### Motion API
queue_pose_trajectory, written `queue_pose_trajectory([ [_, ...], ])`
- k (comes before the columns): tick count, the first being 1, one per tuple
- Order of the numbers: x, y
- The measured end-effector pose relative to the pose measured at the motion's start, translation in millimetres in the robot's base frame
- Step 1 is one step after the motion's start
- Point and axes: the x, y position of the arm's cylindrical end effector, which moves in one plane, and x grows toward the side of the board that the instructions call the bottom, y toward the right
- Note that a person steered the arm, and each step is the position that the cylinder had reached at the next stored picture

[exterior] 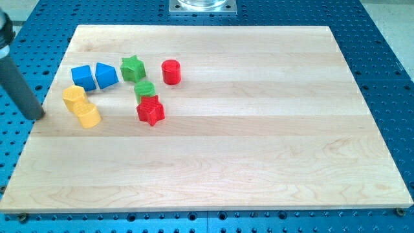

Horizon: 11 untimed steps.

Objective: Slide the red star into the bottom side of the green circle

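Observation:
The red star lies on the wooden board at the view's left centre. The green circle sits just above it, touching or almost touching its top edge. My rod comes down at the view's far left, and my tip rests near the board's left edge, well left of the red star, with the yellow blocks between them.
A green star and a red cylinder lie above the green circle. Two blue blocks sit further left. Two yellow blocks lie close to my tip's right.

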Motion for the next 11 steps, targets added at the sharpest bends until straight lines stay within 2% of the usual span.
queue_pose_trajectory([
  [1, 14.2, 23.7],
  [3, 17.7, 111.5],
  [4, 47.0, 146.6],
  [5, 57.1, 225.8],
  [6, 28.2, 253.2],
  [7, 7.4, 251.0],
  [10, 1.8, 222.5],
  [11, -10.7, 261.7],
])
